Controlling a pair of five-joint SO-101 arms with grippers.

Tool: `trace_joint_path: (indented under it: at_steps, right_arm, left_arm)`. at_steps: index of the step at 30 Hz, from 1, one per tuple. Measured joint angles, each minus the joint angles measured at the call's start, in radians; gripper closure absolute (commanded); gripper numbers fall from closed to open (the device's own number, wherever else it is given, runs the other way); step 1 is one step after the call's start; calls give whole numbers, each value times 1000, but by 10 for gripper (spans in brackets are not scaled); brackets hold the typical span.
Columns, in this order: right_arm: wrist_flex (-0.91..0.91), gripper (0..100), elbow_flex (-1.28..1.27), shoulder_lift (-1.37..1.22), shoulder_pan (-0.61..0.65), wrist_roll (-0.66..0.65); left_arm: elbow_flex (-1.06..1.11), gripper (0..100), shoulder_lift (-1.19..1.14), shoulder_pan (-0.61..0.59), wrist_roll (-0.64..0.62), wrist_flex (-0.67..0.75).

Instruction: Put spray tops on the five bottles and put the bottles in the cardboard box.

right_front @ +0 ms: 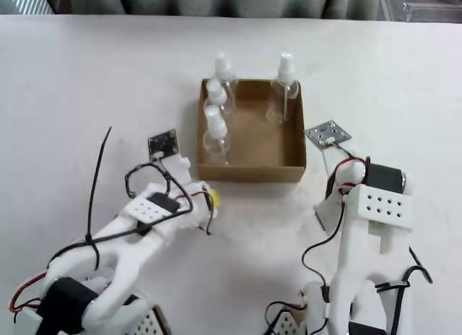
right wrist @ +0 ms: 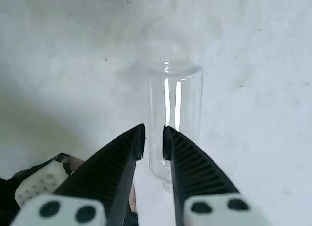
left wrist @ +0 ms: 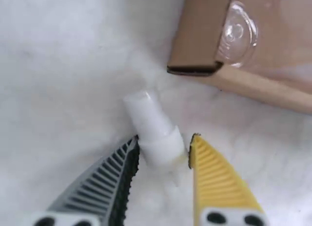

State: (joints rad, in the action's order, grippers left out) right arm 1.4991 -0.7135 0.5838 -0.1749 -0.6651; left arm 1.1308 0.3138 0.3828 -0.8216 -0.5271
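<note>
- Showing the spray top (left wrist: pixel 151 121) lying on the tabletop (right_front: pixel 86 82), just off a front corner of the cardboard box (right_front: pixel 251 172), nozzle end toward that corner.
- Left end effector (left wrist: pixel 163 141): fingers apart, one on each side of the top's wide collar, just beside it, not seen clamping.
- Uncapped bottle (right wrist: pixel 183 99) apparently lying straight ahead of the right end effector (right wrist: pixel 153 133), neck nearest, base farthest; fingers almost together, holding nothing.
- Four capped bottles (right_front: pixel 215 129) standing in the box.
- Judged next: closing on the collar, then carrying it across to the bottle's neck.
</note>
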Motion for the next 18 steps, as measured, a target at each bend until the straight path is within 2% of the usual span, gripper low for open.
trace_joint_path:
  at_steps: [1,3,7,14,18]
  right_arm:
    - [0,957,0,0,0,0]
    - [0,957,0,0,0,0]
    - [0,957,0,0,0,0]
    - [0,957,0,0,0,0]
    - [0,957,0,0,-32,0]
  left_arm:
    - [0,987,0,2,0,0]
    - [0,959,0,3,2,0]
    - [0,979,0,-11,32,0]
    - [-3,974,2,-175,130,-41]
    - [-5,965,15,-230,183,-94]
